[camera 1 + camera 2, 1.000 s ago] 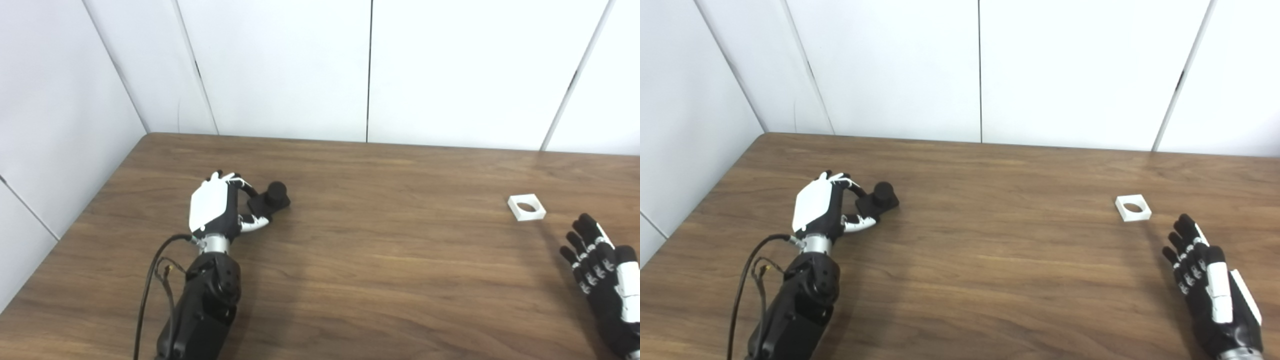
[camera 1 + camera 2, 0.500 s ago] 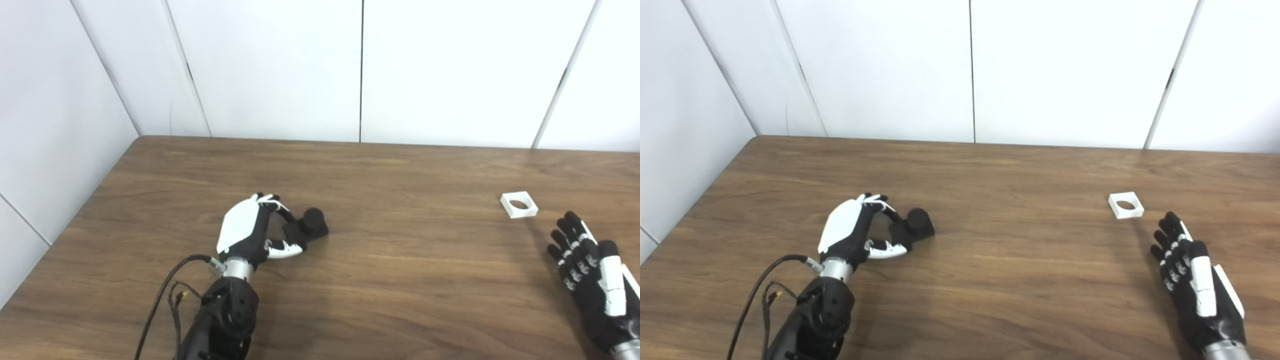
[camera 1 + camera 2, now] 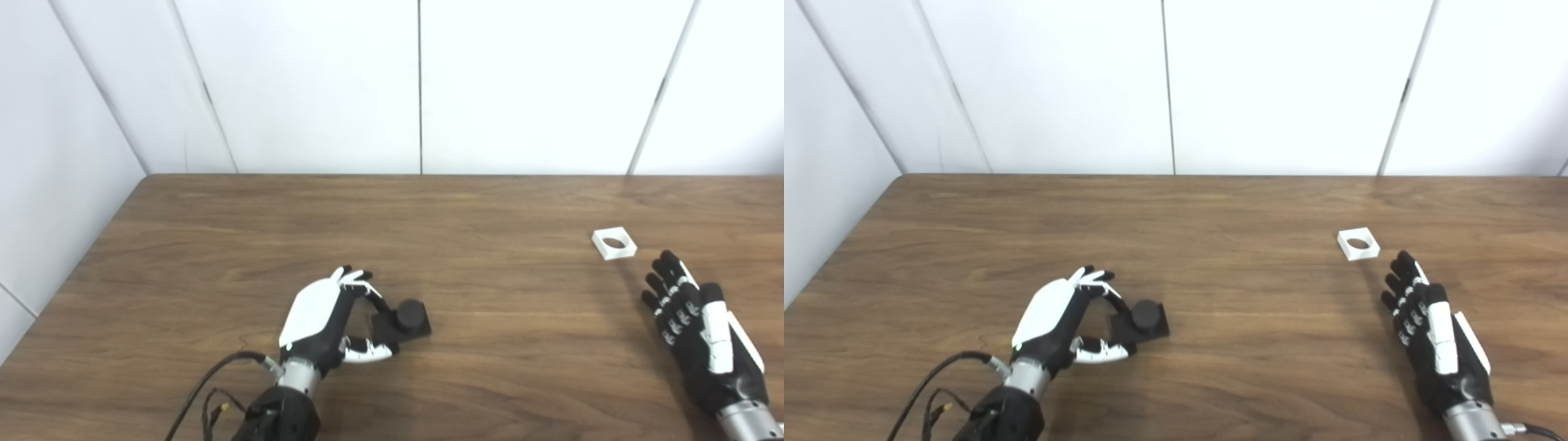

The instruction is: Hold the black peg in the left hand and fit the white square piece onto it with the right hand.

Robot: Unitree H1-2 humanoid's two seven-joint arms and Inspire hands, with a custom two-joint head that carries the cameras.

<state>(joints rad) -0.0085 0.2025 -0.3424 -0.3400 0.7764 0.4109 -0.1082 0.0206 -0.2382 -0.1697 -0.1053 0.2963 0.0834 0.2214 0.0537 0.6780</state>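
The black peg [image 3: 409,316], a short round stub on a square black base, is pinched at its base's left edge by my left hand [image 3: 324,321], low over the wooden table [image 3: 490,214] near the front centre. I cannot tell whether the base touches the wood. The white square piece [image 3: 614,243], with a round hole, lies flat at the right. My right hand [image 3: 698,331] hovers open just in front of it, fingers stretched toward it without touching.
White wall panels stand along the table's far edge and left side. A black cable [image 3: 208,380] trails from my left wrist at the bottom edge. Bare wood lies between the peg and the white piece.
The camera has shifted. Beyond that, my left hand has carried the black peg toward the front centre of the table. My right hand has crept a little closer to the white piece.
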